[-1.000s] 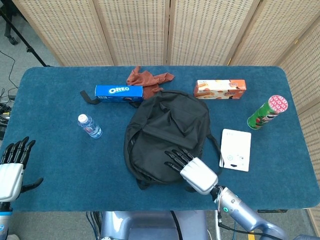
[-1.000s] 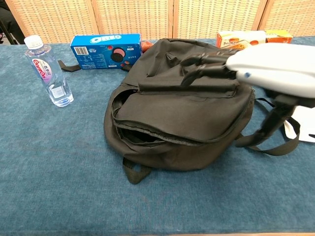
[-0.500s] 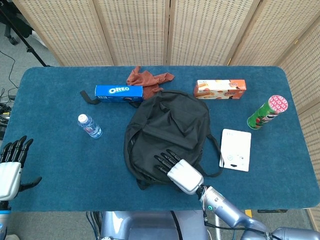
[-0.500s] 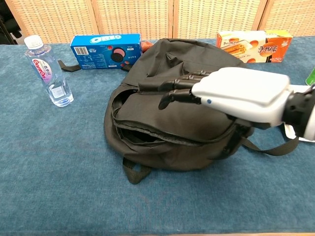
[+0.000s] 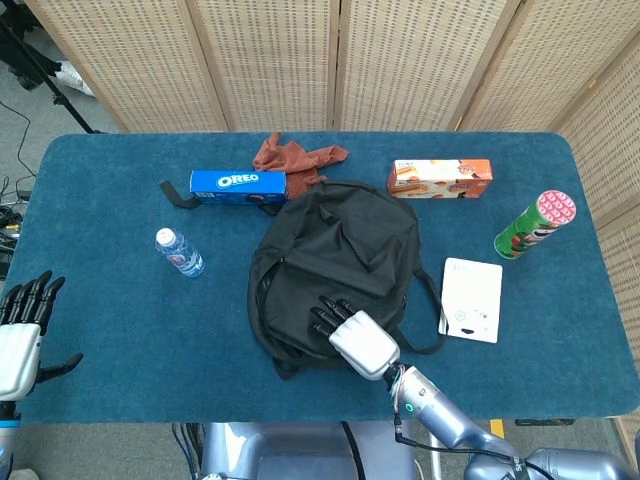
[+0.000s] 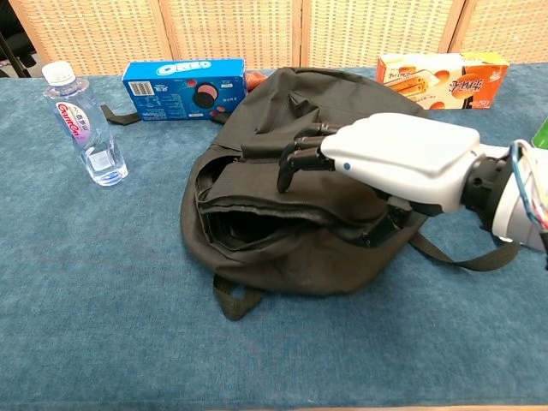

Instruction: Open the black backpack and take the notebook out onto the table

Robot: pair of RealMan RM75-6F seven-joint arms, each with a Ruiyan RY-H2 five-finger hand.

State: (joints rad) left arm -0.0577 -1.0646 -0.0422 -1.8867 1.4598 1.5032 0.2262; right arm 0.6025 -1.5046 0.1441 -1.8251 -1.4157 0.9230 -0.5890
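With our right hand (image 6: 390, 158), fingers curled downward and holding nothing, over the black backpack (image 6: 342, 103), we judge the next move is lifting the flap to widen the gaping opening (image 6: 244, 227) just below it.

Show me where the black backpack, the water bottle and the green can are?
black backpack (image 5: 345, 235), head view, on its upper fabric panel.
water bottle (image 6: 84, 124), chest view, on its label.
green can (image 5: 530, 227), head view, on its side wall.

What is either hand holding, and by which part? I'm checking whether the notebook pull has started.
Nothing clearly held: the right hand rests on the black backpack; the left hand is empty.
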